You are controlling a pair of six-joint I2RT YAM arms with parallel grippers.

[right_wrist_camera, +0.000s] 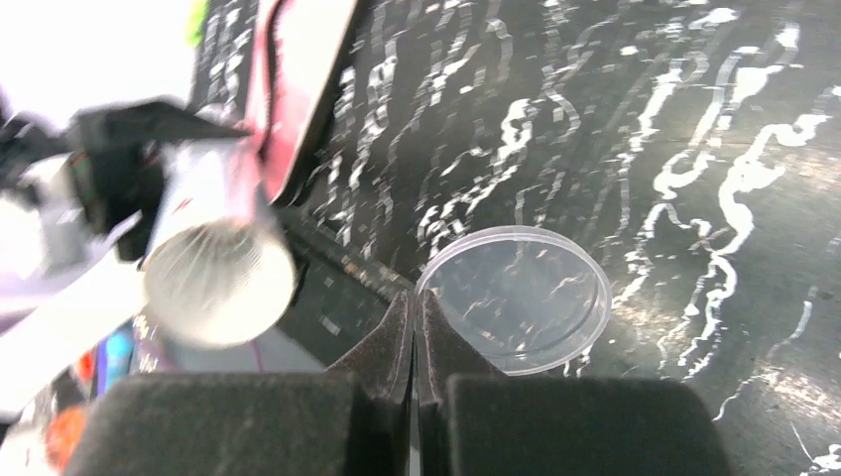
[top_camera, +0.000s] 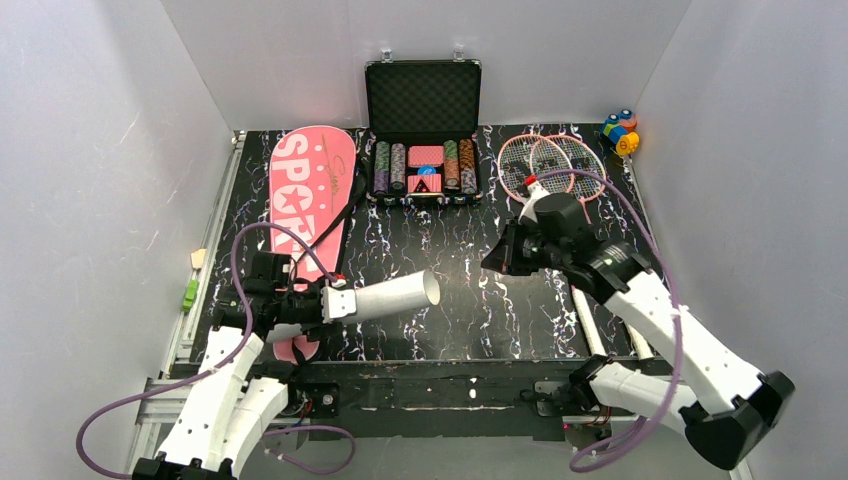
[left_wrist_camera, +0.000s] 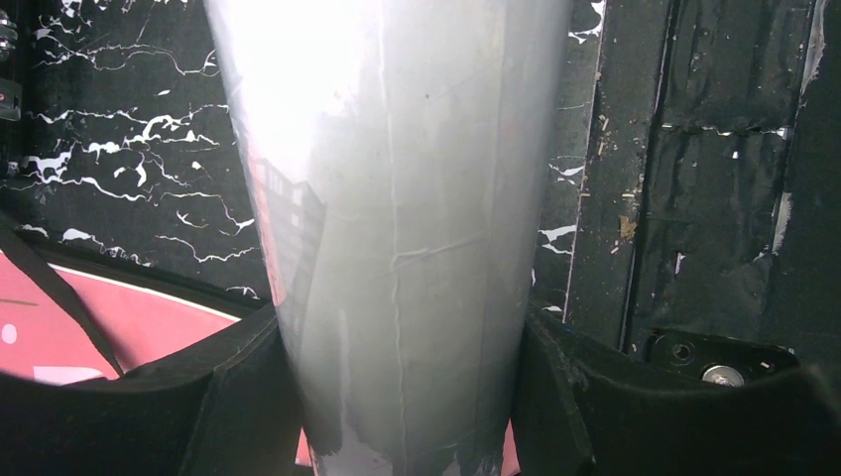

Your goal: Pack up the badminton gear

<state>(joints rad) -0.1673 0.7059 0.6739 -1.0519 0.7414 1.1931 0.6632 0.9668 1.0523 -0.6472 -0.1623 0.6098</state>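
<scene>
My left gripper (top_camera: 330, 303) grips the long white tube (top_camera: 392, 294) and holds it above the table near the front left, open end facing right. In the left wrist view the tube (left_wrist_camera: 397, 198) fills the gap between the fingers (left_wrist_camera: 228, 397). My right gripper (right_wrist_camera: 415, 302) is shut on the rim of a clear round lid (right_wrist_camera: 521, 297), right of the tube's open end (right_wrist_camera: 220, 280); in the top view it (top_camera: 505, 255) hangs over the table's middle right. Two pink rackets (top_camera: 550, 165) lie back right. The pink "SPORT" cover (top_camera: 310, 190) lies left. No loose shuttlecocks show.
An open black case of poker chips (top_camera: 423, 165) stands at the back centre. A small multicoloured toy (top_camera: 620, 130) sits in the back right corner. The cover's black strap (top_camera: 345, 215) trails toward the middle. White walls close three sides.
</scene>
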